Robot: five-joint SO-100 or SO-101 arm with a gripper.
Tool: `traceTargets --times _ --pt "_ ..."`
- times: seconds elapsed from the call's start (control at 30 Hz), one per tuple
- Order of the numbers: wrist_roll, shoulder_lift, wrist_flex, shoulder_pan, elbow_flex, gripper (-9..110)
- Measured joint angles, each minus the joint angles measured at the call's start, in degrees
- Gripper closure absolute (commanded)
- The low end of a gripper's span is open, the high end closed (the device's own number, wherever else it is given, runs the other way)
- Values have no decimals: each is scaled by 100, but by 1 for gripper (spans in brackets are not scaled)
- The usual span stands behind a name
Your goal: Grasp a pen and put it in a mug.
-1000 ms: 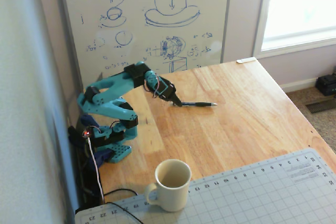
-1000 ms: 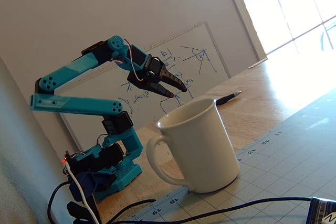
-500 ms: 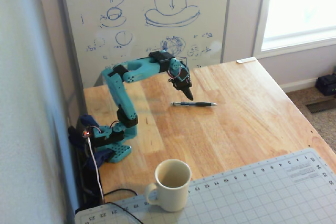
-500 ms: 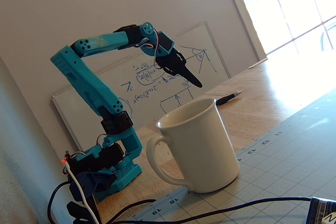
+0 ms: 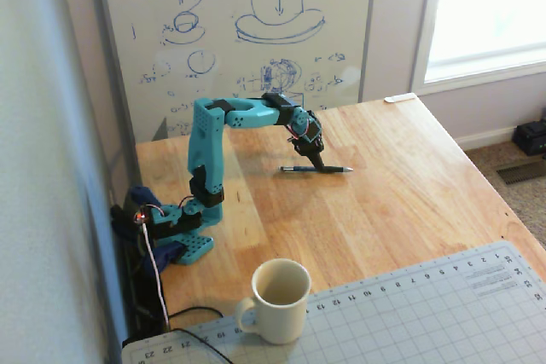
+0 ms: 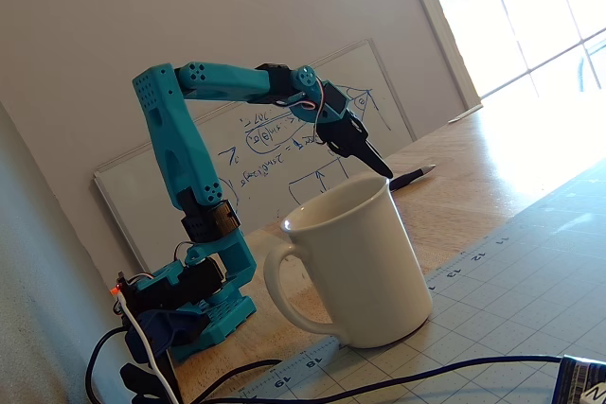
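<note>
Gripper [image 5: 319, 164] above pen [image 5: 316, 170], mug [image 5: 278, 303] – nothing inside

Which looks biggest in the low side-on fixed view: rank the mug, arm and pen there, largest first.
1. Arm, though the mug rivals it only by sitting nearest the camera.
2. Mug.
3. Pen, mostly hidden behind the mug.

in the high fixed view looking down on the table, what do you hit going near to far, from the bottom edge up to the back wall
cutting mat → mug → arm base → pen with the gripper down at it → whiteboard
</note>
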Motion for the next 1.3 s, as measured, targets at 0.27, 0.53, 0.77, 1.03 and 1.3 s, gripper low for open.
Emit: traceTargets --times 0.27,0.53,0.77,1.03,1.3 --pt "0 -360 -62 0 0 78" --pt "0 -483 -62 0 -53 86" --pt "0 -483 -62 0 -53 100" --pt "0 -483 -62 0 -53 101" --pt "0 -483 -62 0 -53 101"
